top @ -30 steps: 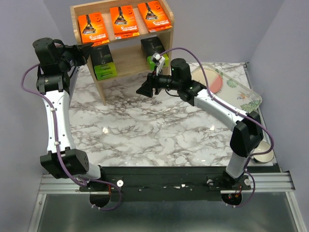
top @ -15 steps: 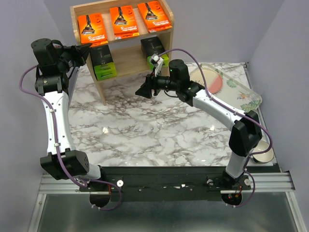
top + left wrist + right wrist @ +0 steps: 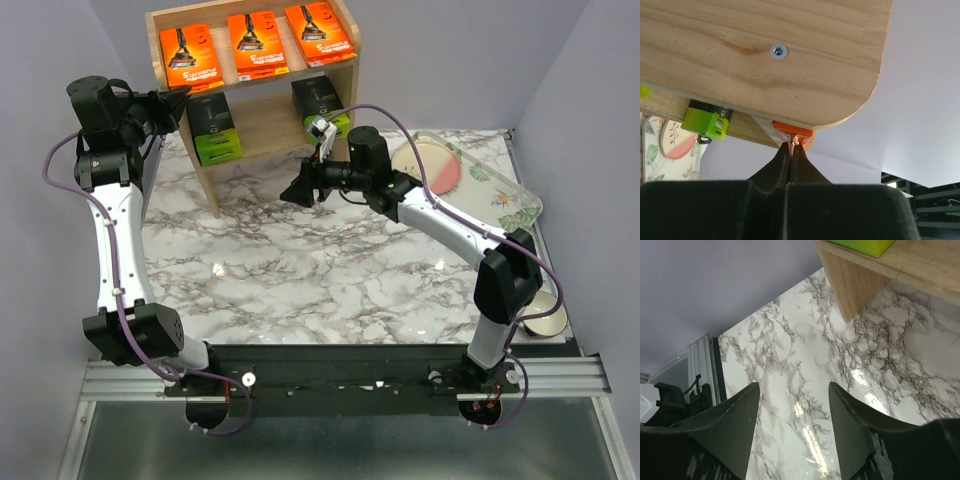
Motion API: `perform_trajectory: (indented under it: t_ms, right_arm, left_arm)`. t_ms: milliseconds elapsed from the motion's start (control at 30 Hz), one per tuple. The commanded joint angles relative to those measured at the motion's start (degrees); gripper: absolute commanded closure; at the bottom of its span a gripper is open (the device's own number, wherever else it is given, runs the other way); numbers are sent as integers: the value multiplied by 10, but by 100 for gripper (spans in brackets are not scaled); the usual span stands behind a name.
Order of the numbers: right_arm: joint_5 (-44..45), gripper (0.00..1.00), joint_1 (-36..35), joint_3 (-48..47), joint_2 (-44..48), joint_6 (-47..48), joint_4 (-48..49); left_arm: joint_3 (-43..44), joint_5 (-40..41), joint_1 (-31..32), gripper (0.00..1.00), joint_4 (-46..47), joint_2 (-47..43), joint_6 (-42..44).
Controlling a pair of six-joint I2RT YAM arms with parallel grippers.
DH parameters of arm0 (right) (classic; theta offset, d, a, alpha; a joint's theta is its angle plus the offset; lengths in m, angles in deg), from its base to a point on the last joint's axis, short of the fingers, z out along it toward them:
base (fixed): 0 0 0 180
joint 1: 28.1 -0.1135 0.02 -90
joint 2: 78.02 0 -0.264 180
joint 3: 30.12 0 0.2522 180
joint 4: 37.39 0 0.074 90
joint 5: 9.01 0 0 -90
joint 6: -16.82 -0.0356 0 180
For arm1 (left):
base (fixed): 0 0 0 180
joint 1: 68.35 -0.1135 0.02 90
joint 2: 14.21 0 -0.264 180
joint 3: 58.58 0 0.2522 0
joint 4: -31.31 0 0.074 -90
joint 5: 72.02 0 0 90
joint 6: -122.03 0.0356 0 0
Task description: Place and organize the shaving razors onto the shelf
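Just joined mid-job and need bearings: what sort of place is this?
Likely a lab bench staged as a shop display: plain grey walls, marble-pattern tabletop, small wooden shelf holding boxed razor packs.

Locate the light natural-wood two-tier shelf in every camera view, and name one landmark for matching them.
Top external: the shelf stands at top centre, both tiers visible.
Left wrist: the shelf fills the upper left, its side panel close up.
Right wrist: the shelf shows only a lower corner, top right.
Shared landmark: the lime-green end of a dark grey razor pack on the shelf, seen in all three views.
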Motion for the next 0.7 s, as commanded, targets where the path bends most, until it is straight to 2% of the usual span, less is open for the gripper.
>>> perform_trajectory:
  t_ms: [0, 233, 300, 333, 367, 433, 467, 500, 533, 667]
  right_arm:
    - [12, 34, -9, 8, -3, 12, 6]
    - [15, 34, -15, 4, -2, 20, 4]
    - [16, 34, -16, 3, -2, 23, 3]
    - [17, 34, -16, 3, -1, 26, 2]
    - [17, 34, -16, 3, 0, 27, 2]
    - [18, 34, -17, 4, 2, 30, 1]
    - [19, 34, -16, 5, 4, 32, 0]
    - [19, 34, -16, 5, 6, 35, -1]
    - [19, 34, -16, 6, 8, 38, -1]
    - [31, 29, -16, 12, 18, 48, -2]
  left_arm:
    - [27, 57, 5, 100, -10, 26, 7]
    - [18, 66, 6, 100, -16, 26, 7]
    - [15, 63, 6, 93, -11, 22, 8]
    - [12, 61, 6, 88, -8, 15, 9]
    - [3, 50, 5, 76, -2, 10, 15]
    - [-9, 34, 5, 59, 26, -9, 26]
    - [-27, 23, 5, 46, 41, -17, 38]
    - [-41, -21, 5, 33, 103, -26, 41]
    - [-55, -46, 4, 2, 140, -39, 45]
    - [-87, -126, 14, 1, 232, -66, 94]
